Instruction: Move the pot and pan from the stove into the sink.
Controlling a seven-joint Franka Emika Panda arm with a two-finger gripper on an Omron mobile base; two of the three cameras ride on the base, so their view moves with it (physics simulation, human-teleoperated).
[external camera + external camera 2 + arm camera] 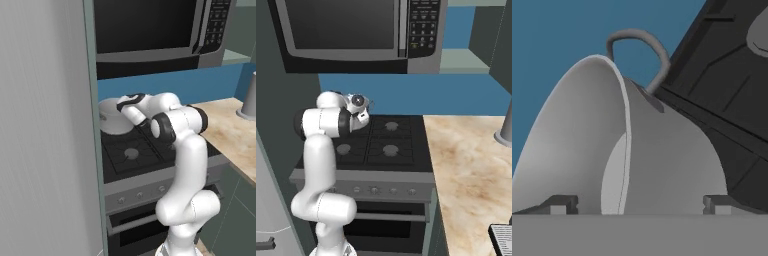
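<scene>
The end effector (637, 204) is open as wide as it goes. In the hand view its two dark tips (559, 204) sit far apart, one at 7 o'clock and one at 5 o'clock. The rim of the pot (662, 155) runs up between them, so one tip is inside the pot and one is outside. The tips are not pressing on the pot wall, and I cannot tell if they touch it at all. The pot is silver-grey with a pale inside, and a thin loop handle (644, 47) sticks out from its wall at 12 o'clock. In this tilted view the pot looks tipped over, but that is the hand leaning. In the left base view the pot (114, 120) stands upright on the stove (131, 152), at the back left burner, and the end effector (129, 106) is at its right rim. In the right base view the arm hides the pot, and the end effector (358, 111) hangs over the back left of the stove (388, 142). A microwave (356, 32) hangs above the stove. A beige counter (471, 160) lies just beside the stove at 3 o'clock.
</scene>
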